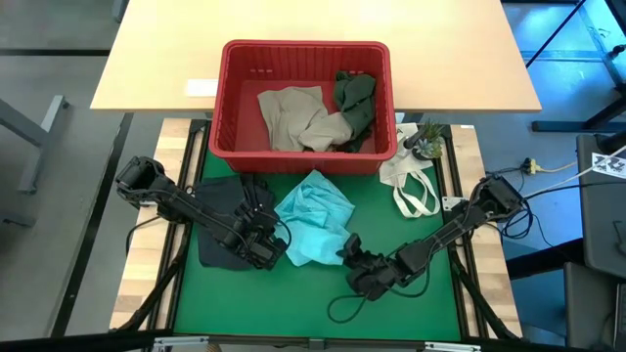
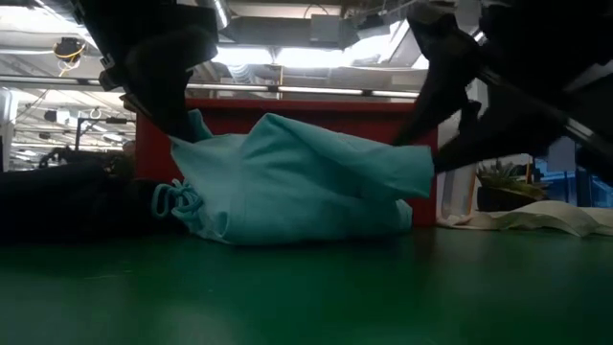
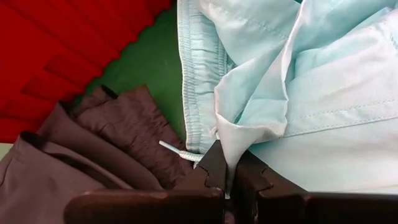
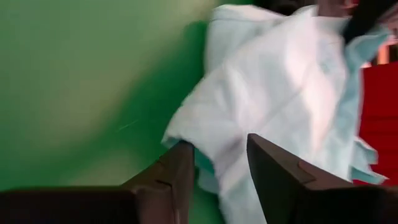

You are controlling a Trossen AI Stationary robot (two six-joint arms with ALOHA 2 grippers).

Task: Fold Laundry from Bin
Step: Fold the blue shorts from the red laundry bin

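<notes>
A light teal garment (image 1: 313, 215) lies crumpled in the middle of the green mat, between my two grippers. My left gripper (image 1: 272, 244) is shut on its left edge, beside the waistband and a white drawstring (image 3: 177, 151). My right gripper (image 1: 349, 256) is at its near right corner, with cloth between its fingers. A dark grey garment (image 1: 210, 240) lies flat under my left arm. The red bin (image 1: 303, 47) stands at the far edge and holds a beige garment (image 1: 293, 117) and a dark olive one (image 1: 354, 98). My left gripper pinches a folded bit of the teal garment's edge (image 3: 231, 140) between its two fingers, coming slanting down from the left. The cloth rises to the fingers there (image 2: 192, 129), and the rest of the garment lies on the mat. My right gripper has the teal garment's near right corner (image 4: 211, 143) between its two fingers, slanting down from the near right. That corner (image 2: 421, 163) is not yet held. How many layers it has, I cannot tell.
A white cloth bag with loop handles (image 1: 411, 186) lies on the mat's far right, and a small potted plant (image 1: 425, 142) stands behind it. Bare green mat (image 1: 293, 303) stretches along the near edge. The red bin's front wall (image 2: 316, 110) stands right behind the teal garment.
</notes>
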